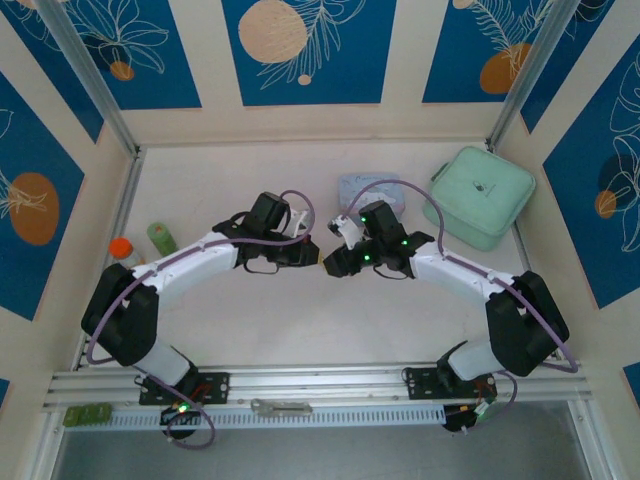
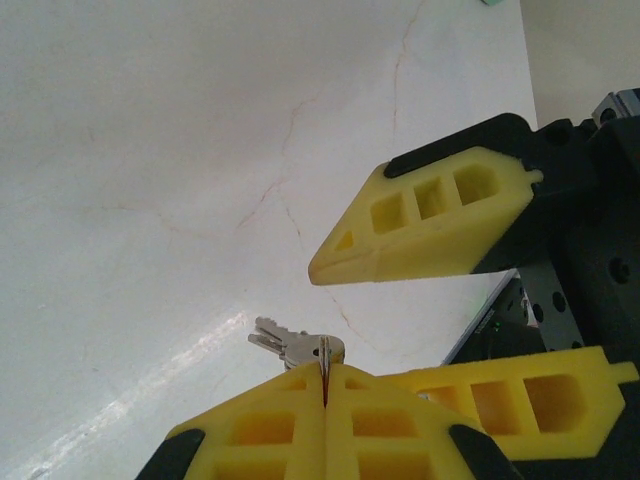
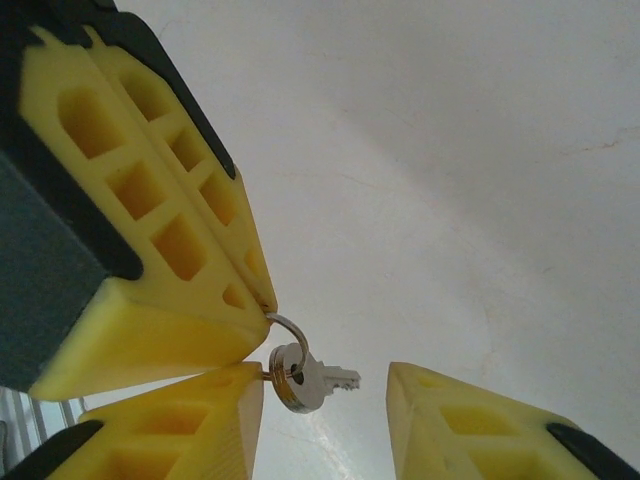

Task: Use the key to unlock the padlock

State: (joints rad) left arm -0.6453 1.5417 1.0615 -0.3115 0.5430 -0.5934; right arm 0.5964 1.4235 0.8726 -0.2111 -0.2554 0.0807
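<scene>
My left gripper (image 2: 325, 378) is shut on the key (image 2: 288, 343), a small silvery bunch. The ring is pinched edge-on between the yellow pads and the blades stick out to the left. In the right wrist view the key (image 3: 305, 378) hangs from its ring out of the left gripper (image 3: 266, 306). It sits in the gap of my right gripper (image 3: 322, 400), which stands open around it without touching. Both grippers meet tip to tip above the middle of the table (image 1: 250, 320), left (image 1: 310, 256) and right (image 1: 334, 262). The padlock is out of view.
A pale-blue tin (image 1: 366, 188) lies just behind the grippers and a mint-green case (image 1: 482, 196) sits at the back right. An orange-capped bottle (image 1: 122, 248) and a green one (image 1: 160, 237) stand at the left. A flat grey bar (image 1: 280, 407) rests on the front rail.
</scene>
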